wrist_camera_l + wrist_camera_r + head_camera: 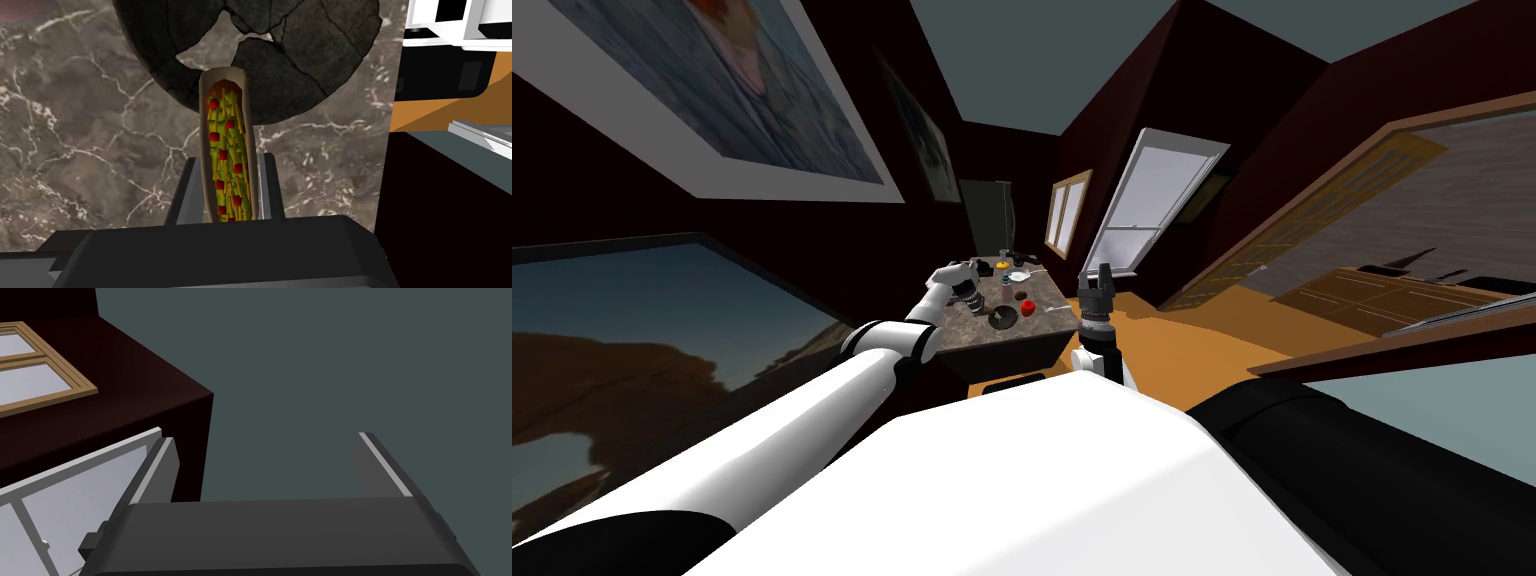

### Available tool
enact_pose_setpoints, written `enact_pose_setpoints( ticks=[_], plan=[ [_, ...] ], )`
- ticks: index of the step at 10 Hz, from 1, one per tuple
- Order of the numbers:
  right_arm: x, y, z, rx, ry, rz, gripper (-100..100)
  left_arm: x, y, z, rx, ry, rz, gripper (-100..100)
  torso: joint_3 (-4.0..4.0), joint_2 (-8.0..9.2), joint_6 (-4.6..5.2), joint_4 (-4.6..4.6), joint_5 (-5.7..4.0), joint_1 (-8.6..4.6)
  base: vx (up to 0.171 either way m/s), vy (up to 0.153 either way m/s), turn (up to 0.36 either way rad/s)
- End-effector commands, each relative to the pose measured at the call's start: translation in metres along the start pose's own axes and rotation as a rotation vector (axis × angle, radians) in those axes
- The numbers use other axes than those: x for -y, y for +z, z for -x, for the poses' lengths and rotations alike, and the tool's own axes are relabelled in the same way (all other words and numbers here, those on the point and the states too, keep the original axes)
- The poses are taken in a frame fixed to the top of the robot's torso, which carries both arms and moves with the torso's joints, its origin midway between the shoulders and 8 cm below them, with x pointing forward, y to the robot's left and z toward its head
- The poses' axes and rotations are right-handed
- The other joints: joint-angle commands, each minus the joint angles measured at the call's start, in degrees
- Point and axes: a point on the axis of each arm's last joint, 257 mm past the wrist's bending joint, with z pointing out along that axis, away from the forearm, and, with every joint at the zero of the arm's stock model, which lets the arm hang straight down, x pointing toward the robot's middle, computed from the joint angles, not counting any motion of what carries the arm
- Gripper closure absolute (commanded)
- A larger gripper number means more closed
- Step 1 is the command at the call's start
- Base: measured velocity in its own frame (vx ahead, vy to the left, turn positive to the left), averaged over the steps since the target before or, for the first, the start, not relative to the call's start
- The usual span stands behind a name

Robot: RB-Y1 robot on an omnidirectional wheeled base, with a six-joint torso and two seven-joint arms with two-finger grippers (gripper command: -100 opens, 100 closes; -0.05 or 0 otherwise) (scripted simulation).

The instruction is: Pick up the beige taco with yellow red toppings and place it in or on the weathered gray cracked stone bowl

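1. Where the two fingers (186, 190) of my left gripper (230, 160) rise from its dark body, they press the sides of the taco (227, 145), so that hand is clamped on it. The taco points away from the gripper with its open edge facing the wrist camera: a beige shell packed with green and yellow shreds and small red cubes.
2. Beneath the held taco lies the table (75, 140), a brown marbled top with pale veins. Most of the taco's length hangs over this bare surface.
3. Just beyond is the bowl (300, 55), dark grey, stone-like and heavily cracked, with a jagged gap in it. The taco's far tip shows against the bowl's near rim; I cannot tell whether they touch.
4. From the head camera, my right gripper (1097, 272) stands raised beside the table's right edge, well apart from the bowl. Its fingers are spread wide with nothing between them.
5. Farther along the tabletop, a red object (1028, 308) sits just beside the bowl. Past it are a white plate (1019, 276) and, farther again, a small yellow item (1001, 265).
6. An orange floor (1192, 340) runs off to the right of the table.
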Motion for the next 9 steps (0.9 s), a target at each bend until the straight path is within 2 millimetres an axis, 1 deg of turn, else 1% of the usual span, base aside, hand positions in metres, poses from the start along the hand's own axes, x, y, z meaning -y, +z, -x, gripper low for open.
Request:
enact_pose_setpoints(
  ticks=[1, 2, 3, 4, 5, 8, 9],
  plan=[
    [0.0, 0.0, 0.0, 0.0, 0.0, 0.0, 0, -0.0029, -0.0097, -0.0174, -0.047, -0.006, 0.017, 100, 0.0, 0.0, 0.0, 0.0, 0.0, 0.0, -0.036, -0.177, -0.033],
    [0.0, 0.0, 0.0, 0.0, 0.0, 0.0, 0, -0.0039, -0.0131, -0.0233, -0.064, -0.008, 0.022, 100, 0.02, 0.05, 0.03, 0.0, 0.0, -0.06, -0.019, -0.175, -0.022],
    [0.0, 0.0, 0.0, 0.0, 0.0, 0.0, 0, -0.0031, -0.0101, -0.0179, -0.051, -0.007, 0.015, 100, 0.02, 0.02, 0.02, 0.02, -0.01, -0.05, 0.001, -0.077, -0.004],
    [0.0, 0.0, 0.0, 0.0, 0.0, 0.0, 0, -0.0036, -0.0113, -0.0199, -0.054, -0.007, 0.017, -100, -0.04, -0.05, -0.04, -0.03, 0.05, 0.34, -0.002, -0.018, -0.003],
    [0.0, 0.0, 0.0, 0.0, 0.0, 0.0, 0, -0.0035, -0.0112, -0.0201, -0.055, -0.006, 0.017, -100, -0.07, -0.09, -0.07, -0.05, 0.12, 0.62, -0.001, -0.008, -0.001],
    [0.0, 0.0, 0.0001, 0.0, 0.0, 0.0, 0, -0.0035, -0.0112, -0.0202, -0.055, -0.006, 0.017, -100, -0.09, -0.12, -0.08, -0.06, 0.17, 0.78, 0.0, 0.0, 0.0],
    [0.0, 0.0, 0.0001, 0.0, 0.0, 0.0, 0, -0.0035, -0.0112, -0.0202, -0.055, -0.006, 0.017, 0, -0.09, -0.12, -0.08, -0.06, 0.17, 0.79, 0.0, 0.0, 0.0]
  ],
)
